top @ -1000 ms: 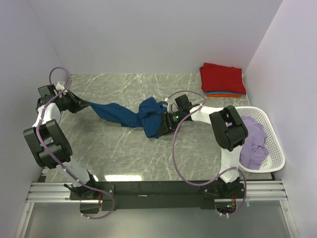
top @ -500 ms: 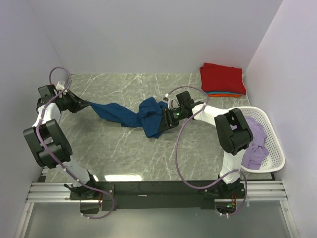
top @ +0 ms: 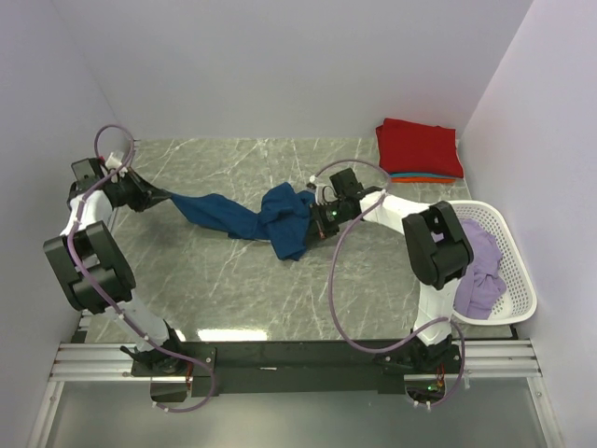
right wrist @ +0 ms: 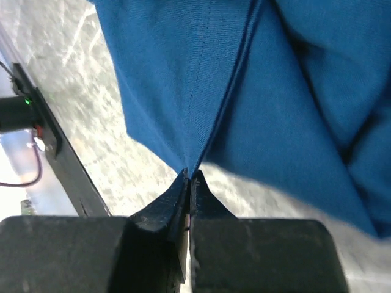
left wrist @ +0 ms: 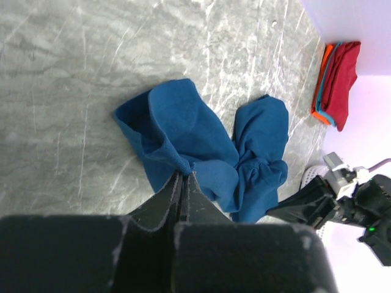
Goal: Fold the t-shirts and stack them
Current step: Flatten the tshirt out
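Note:
A blue t-shirt [top: 244, 217] lies crumpled across the middle of the marble table, stretched between both arms. My left gripper [top: 168, 198] is shut on its left end, near the left wall; in the left wrist view the cloth [left wrist: 201, 149] bunches right at the fingertips [left wrist: 185, 175]. My right gripper [top: 312, 222] is shut on the shirt's right edge, and the right wrist view shows a taut fold of blue fabric [right wrist: 201, 91] pinched at the fingertips [right wrist: 189, 175]. A folded stack with a red shirt [top: 419, 147] on top sits at the back right.
A white laundry basket [top: 515, 261] holding a lilac garment [top: 478, 266] stands at the right edge, beside the right arm. Purple-white walls close in on the left, back and right. The folded stack [left wrist: 335, 79] appears in the left wrist view too.
The right arm's wrist and elbow have shifted a little toward the back, with the gripper still on the shirt's right edge. The left gripper and the shirt's left end have barely moved.

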`<move>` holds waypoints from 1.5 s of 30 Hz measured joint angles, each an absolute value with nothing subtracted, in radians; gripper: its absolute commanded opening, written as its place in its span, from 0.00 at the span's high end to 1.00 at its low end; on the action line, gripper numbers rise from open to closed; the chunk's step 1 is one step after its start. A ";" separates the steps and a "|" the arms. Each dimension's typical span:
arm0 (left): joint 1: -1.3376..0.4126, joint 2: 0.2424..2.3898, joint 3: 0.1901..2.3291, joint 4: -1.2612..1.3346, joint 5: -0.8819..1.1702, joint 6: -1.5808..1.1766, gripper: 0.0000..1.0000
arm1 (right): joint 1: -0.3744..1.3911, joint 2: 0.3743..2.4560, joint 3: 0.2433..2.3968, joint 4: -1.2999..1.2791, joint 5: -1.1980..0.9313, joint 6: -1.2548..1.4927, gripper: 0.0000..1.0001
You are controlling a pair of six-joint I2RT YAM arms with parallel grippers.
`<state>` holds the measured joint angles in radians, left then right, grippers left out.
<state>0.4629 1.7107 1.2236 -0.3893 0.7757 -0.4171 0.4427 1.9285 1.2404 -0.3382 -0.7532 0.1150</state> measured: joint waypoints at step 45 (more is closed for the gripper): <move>0.376 1.330 1.493 -0.642 0.696 -0.096 0.99 | 0.283 1.372 1.698 -0.358 0.033 -0.538 1.00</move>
